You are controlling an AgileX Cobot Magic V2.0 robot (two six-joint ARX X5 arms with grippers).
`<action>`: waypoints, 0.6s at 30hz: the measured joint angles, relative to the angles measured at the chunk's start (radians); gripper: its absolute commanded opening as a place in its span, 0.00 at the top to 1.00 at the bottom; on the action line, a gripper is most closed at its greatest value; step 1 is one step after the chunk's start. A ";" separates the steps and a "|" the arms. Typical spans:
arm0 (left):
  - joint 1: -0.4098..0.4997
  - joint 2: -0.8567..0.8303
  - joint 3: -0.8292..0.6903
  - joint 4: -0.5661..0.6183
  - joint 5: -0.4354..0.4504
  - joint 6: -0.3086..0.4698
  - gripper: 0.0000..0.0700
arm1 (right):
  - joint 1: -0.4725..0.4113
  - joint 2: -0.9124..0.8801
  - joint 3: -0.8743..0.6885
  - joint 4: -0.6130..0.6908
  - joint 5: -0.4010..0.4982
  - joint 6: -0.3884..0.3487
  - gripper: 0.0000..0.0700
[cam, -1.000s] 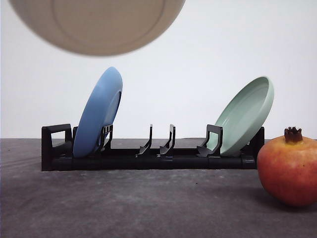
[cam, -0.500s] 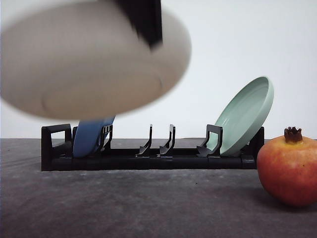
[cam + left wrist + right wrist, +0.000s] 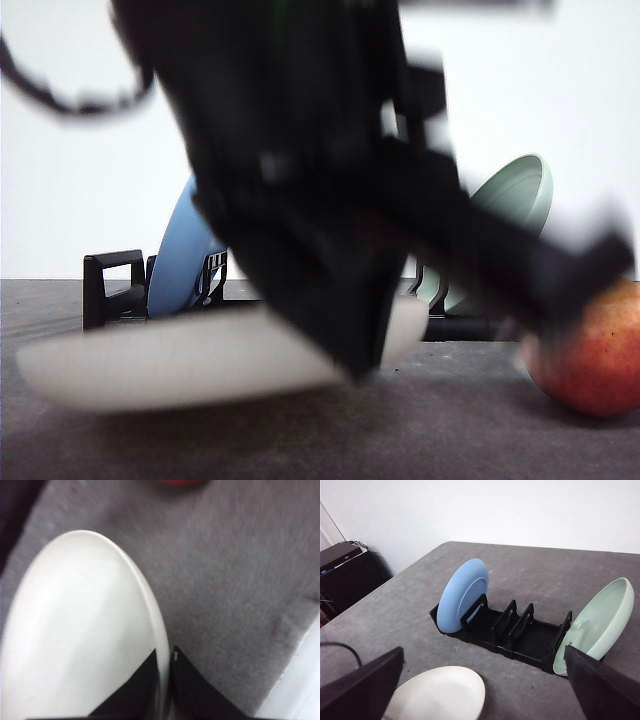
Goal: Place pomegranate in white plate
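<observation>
We are seeing the pomegranate [image 3: 590,365] sitting on the grey table [image 3: 300,440] at the right edge of the front view, partly hidden behind a blurred dark arm. In the left wrist view a sliver of red is peeking in at the upper edge.

The white plate [image 3: 190,362] is lying nearly flat and low over the table, left of the fruit and well apart from it, though we cannot tell whether it is touching the surface. Our left gripper [image 3: 165,667] is clamping the plate's rim, one finger [image 3: 137,690] on the inner face and the other on the outside, jaws pressed tight on the edge. In the right wrist view the plate [image 3: 442,692] is showing in front of the rack.

Our right gripper [image 3: 480,680] is hanging above the scene with its dark fingers [image 3: 365,680] spread wide and nothing between them.

Behind the plate, the black dish rack [image 3: 507,632] is standing with the blue plate [image 3: 462,595] propped upright at one end and the pale green plate [image 3: 597,625] leaning at the other.
</observation>
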 measured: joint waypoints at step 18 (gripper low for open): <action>0.005 0.063 0.000 -0.006 -0.004 -0.073 0.24 | 0.003 0.000 0.000 -0.002 0.000 0.001 0.07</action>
